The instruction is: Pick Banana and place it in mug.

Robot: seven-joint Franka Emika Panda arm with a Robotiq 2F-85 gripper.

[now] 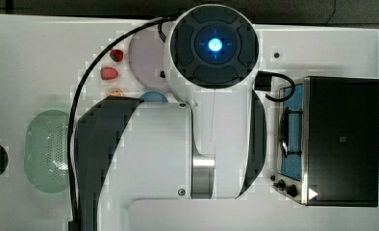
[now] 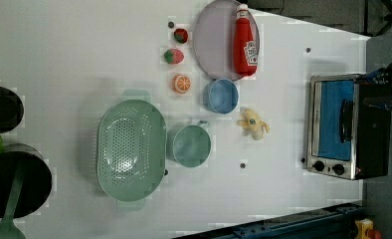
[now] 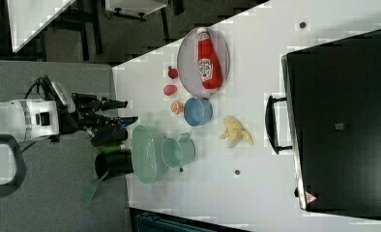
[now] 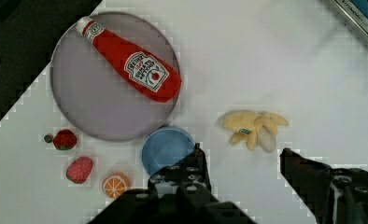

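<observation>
Banana point(image 4: 254, 129): soft, light plush, peeled flaps splayed; lies just ahead of the end effector point(image 4: 242, 163).
Hold: across the thick middle body.
End effector: fingers spread, empty.
Mug point(image 2: 189, 145): upright, open.

the banana point(image 4: 253, 128) and ketchup bottle point(image 4: 135, 69) look soft and cloth-like, the mug point(image 2: 190, 145) and perforated basket point(image 2: 130, 149) matt plastic, the toaster oven point(image 2: 336, 127) shiny metal, the table point(image 2: 59, 50) smooth white.

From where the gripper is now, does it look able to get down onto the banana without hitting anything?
Probably yes. The gripper is open and holds nothing, and the banana lies alone on bare table, apart from the blue cup and the mug. Nothing lies over it.
</observation>
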